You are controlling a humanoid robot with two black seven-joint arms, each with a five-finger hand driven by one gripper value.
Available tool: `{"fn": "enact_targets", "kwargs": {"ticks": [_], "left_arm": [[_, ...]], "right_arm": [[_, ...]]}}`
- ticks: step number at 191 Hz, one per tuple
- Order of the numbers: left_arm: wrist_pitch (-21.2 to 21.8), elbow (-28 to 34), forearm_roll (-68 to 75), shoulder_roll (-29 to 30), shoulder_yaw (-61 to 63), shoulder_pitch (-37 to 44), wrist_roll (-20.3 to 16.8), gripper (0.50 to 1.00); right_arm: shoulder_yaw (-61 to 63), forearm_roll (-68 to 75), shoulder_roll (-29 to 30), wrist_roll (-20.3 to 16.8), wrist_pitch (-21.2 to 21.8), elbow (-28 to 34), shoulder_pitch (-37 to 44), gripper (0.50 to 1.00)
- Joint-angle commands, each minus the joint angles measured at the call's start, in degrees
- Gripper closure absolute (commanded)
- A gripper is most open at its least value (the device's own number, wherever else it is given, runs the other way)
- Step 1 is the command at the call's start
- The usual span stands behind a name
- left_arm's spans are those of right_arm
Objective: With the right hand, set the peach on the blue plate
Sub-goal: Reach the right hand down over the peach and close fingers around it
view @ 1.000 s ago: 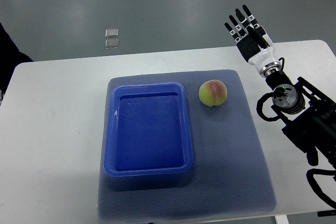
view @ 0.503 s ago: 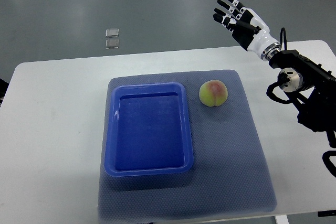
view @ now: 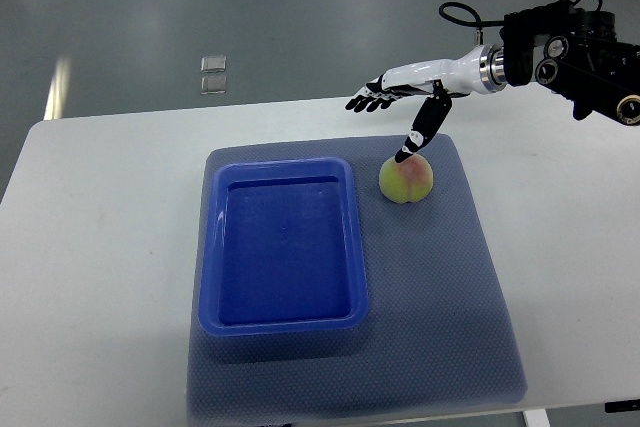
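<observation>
1. Reaching in from the right edge in the top view, the right hand (view: 405, 97) is hovering with fingers spread, holding nothing, thumb pointing down.
2. The peach (view: 406, 178) is sitting just below that thumb tip on the mat (view: 450, 277).
3. The blue plate (view: 283, 245) is lying lower left of the hand.

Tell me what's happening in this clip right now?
The right robot hand is reaching in from the right over the far side of the table, fingers spread, with its thumb pointing down just above the peach. Nothing is held yet. The peach sits on the grey mat, right beside the blue plate, which is empty. The left arm is out of view.
</observation>
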Motion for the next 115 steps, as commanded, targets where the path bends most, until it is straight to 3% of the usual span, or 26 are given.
{"fn": "enact_targets", "kwargs": {"ticks": [1,115], "left_arm": [[0.0,0.0,0.0,0.0,0.0,0.0,0.0,0.500],[0.0,-0.1,0.0,0.0,0.0,0.0,0.0,0.500]], "right_arm": [[-1.7,-1.5,0.8,-3.5,-1.0,-0.1,-0.1,0.570],[-1.7,-4.7,3.8,-4.0,-8.5,-3.6,-7.7,0.570]]}}
